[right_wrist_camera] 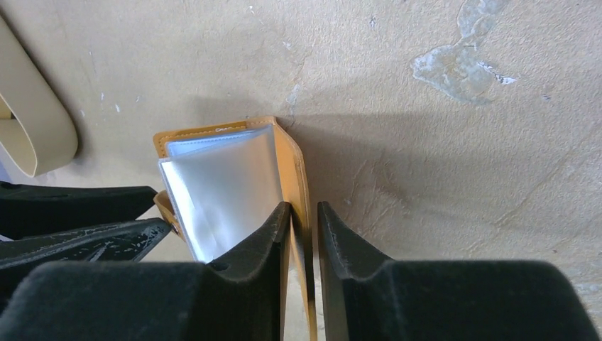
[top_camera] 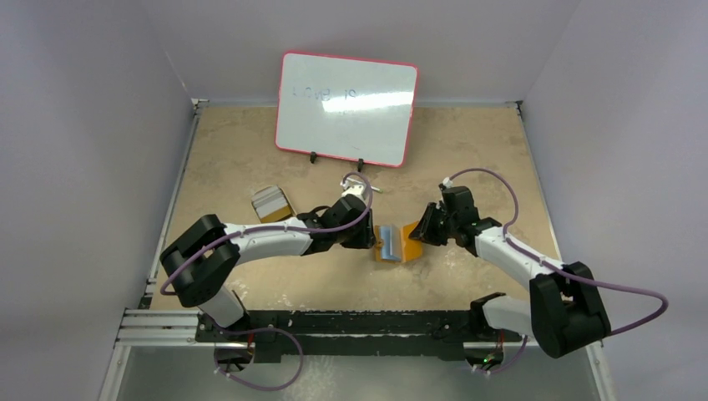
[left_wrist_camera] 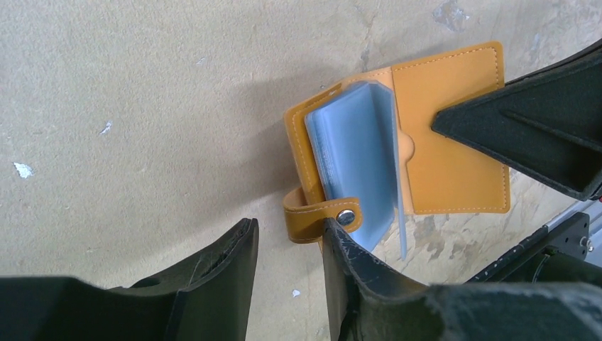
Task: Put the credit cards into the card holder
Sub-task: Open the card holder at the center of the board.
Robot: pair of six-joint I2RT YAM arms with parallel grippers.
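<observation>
The orange-tan card holder (top_camera: pixel 409 249) lies open on the table between my two grippers, its bluish clear sleeves (left_wrist_camera: pixel 355 153) fanned up. My left gripper (left_wrist_camera: pixel 289 226) is open. Its right fingertip (left_wrist_camera: pixel 332 231) touches the snap tab (left_wrist_camera: pixel 319 213), and nothing is clamped. My right gripper (right_wrist_camera: pixel 304 207) straddles the upright cover flap (right_wrist_camera: pixel 297 170) with a narrow gap, so it is open around the flap. I cannot make out the credit cards. Flat greyish pieces lie in the tin dish (top_camera: pixel 271 203), too small to tell.
A white board (top_camera: pixel 346 109) with a red rim stands at the back. A slim pen (top_camera: pixel 366 186) lies behind my left wrist. The tan tin's rim (right_wrist_camera: pixel 35 135) shows at the left of the right wrist view. Rails run along the near table edge (top_camera: pixel 334 322).
</observation>
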